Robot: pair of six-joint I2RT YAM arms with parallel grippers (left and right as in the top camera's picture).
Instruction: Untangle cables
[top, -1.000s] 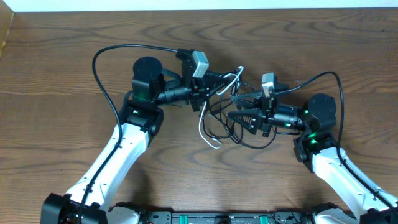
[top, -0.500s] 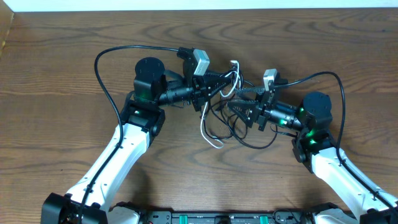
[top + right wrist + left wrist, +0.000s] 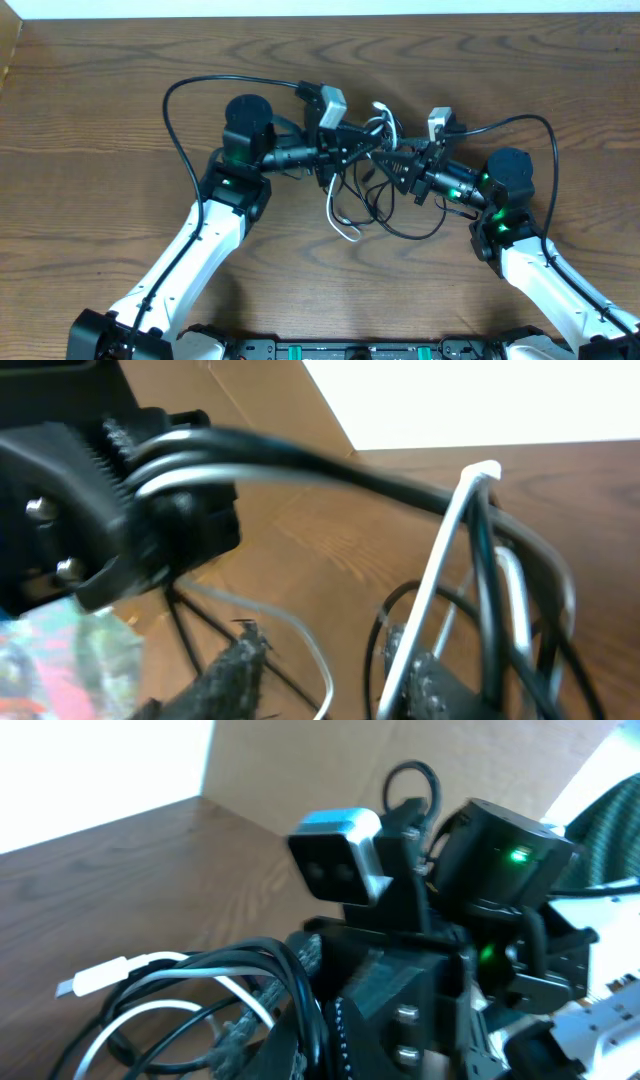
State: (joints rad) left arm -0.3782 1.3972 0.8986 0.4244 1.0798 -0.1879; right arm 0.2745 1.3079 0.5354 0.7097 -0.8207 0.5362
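Observation:
The cables (image 3: 372, 208) form one tangle of thin black cords and one white cord (image 3: 340, 222) at mid-table, partly lifted. My left gripper (image 3: 362, 150) is shut on a bundle of these strands. In the left wrist view a black cord is pinched in that left gripper (image 3: 312, 1035), and the white cord (image 3: 140, 970) loops off to the left. My right gripper (image 3: 395, 165) faces it, nearly touching. In the right wrist view the right gripper (image 3: 330, 685) has its jaws apart, with a thin pale strand between the fingers (image 3: 225, 680). The left gripper (image 3: 150, 470) clamps the bundle at upper left.
Thick black supply wires arch off each arm, on the left (image 3: 185, 95) and on the right (image 3: 535, 125). The wooden table (image 3: 100, 140) ends at a white strip along the far edge (image 3: 320, 10). The two wrist cameras (image 3: 332, 103) crowd together above the tangle.
My left gripper has shifted right with the bundle. The right gripper has moved towards it, and its jaws have narrowed. The white loop has risen between them.

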